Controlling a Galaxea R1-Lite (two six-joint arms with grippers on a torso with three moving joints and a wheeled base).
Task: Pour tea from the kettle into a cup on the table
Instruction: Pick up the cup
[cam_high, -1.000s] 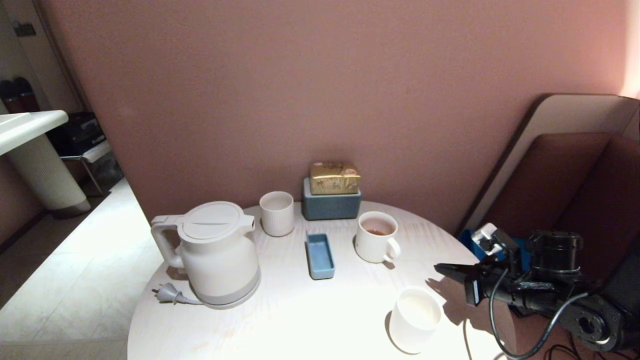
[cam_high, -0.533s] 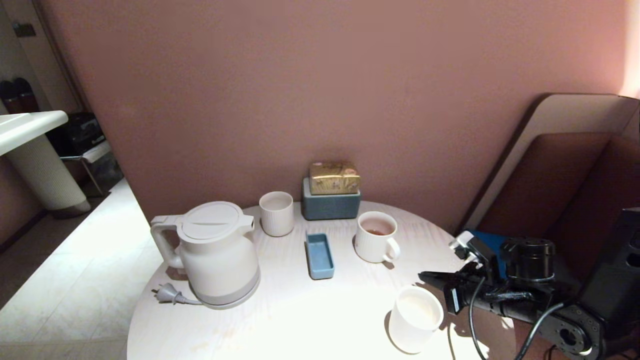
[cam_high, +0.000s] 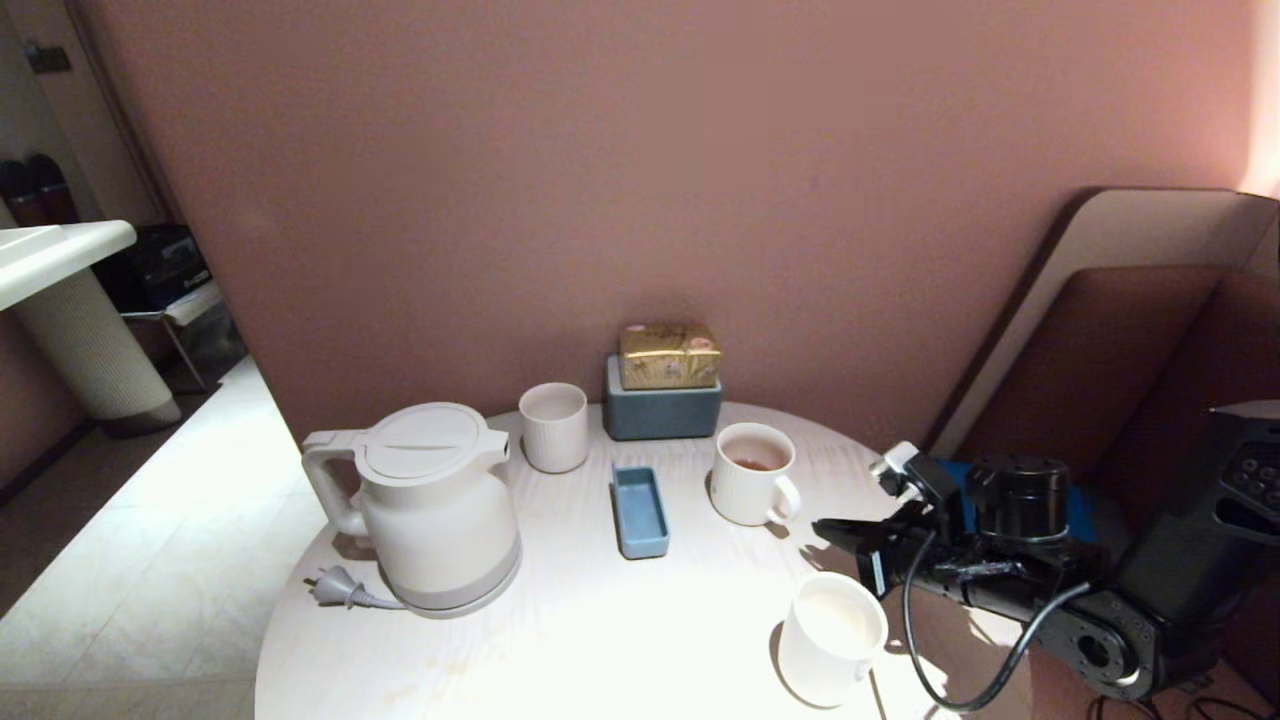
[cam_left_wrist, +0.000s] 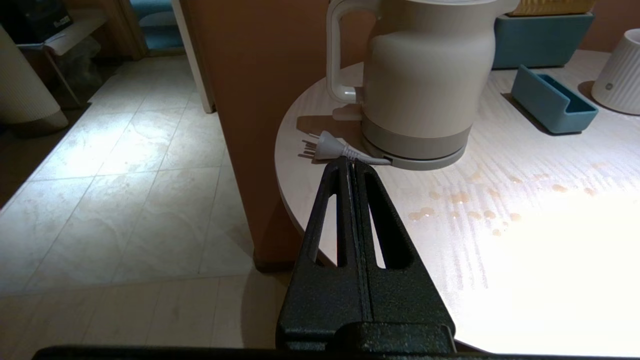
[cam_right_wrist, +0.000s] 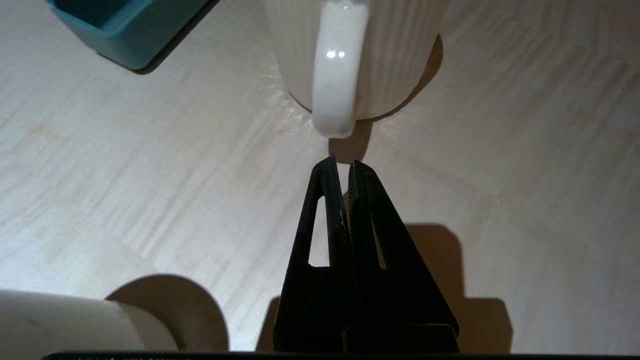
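Observation:
The cream-white kettle (cam_high: 430, 505) stands on its grey base at the left of the round table (cam_high: 600, 640), lid shut. The ribbed white cup (cam_high: 752, 487) with a loop handle stands right of centre, with a little reddish tea (cam_high: 752, 463) in it. My right gripper (cam_high: 825, 528) is shut and empty, low over the table just right of the cup. In the right wrist view its tips (cam_right_wrist: 341, 165) point at the cup's handle (cam_right_wrist: 336, 75), a short gap away. My left gripper (cam_left_wrist: 348, 162) is shut and empty, off the table's near-left edge and aimed at the kettle (cam_left_wrist: 425, 75).
A handleless ribbed cup (cam_high: 553, 427) stands behind the kettle. A smooth white cup (cam_high: 830, 637) stands near the front right, beside my right arm. A blue tray (cam_high: 639, 511), a grey-blue box (cam_high: 662, 410), the kettle's plug (cam_high: 335, 587) and brownish drops (cam_left_wrist: 465, 200) are also on the table.
My right arm has moved a little further left over the table and closer to the cup's handle. Nothing on the table has moved.

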